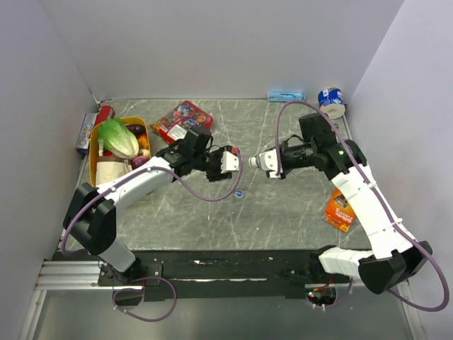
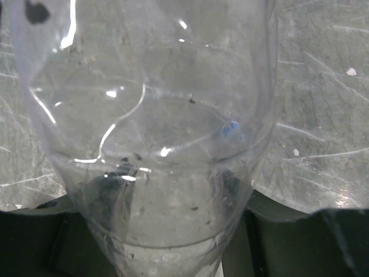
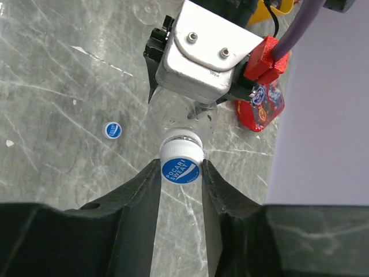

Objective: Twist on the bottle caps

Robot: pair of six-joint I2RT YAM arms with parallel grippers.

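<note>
- Cap (image 3: 181, 171): blue top with white print and a white rim, sitting on the mouth of the bottle (image 3: 180, 115). How far it is threaded on can't be told.
- Right end effector (image 3: 180, 168): narrow, with both dark fingers pinching the cap by its sides, one on each side.
- Bottle: clear and colourless, held sideways above the middle of the surface (image 1: 283, 212). Its neck points toward the right arm.
- In the left wrist view the bottle's body (image 2: 150, 144) fills nearly the whole frame. The grey surface shows through it.
- Left end effector (image 1: 232, 160): closed on the bottle body, partly open because of the bottle's width. The bottle sticks out from under its metal block in the right wrist view.
- The two end effectors face each other tip to tip at mid-surface, with bottle and cap between them.
- Loose cap (image 1: 239, 193): blue, lying flat on the surface with its top up. It is just toward the near edge from the bottle and touches nothing; it also shows in the right wrist view (image 3: 112, 130).
- Surface: grey with pale marble-like streaks.
- Basket (image 1: 93, 145): yellow, at the far left, with a cabbage (image 1: 119, 138) in it.
- Red packet (image 1: 182, 119): at the back, behind the left arm.
- Tin (image 1: 331, 99): blue and white, in the back right corner.
- Orange packet (image 1: 340, 210): on the right, beside the right arm.
</note>
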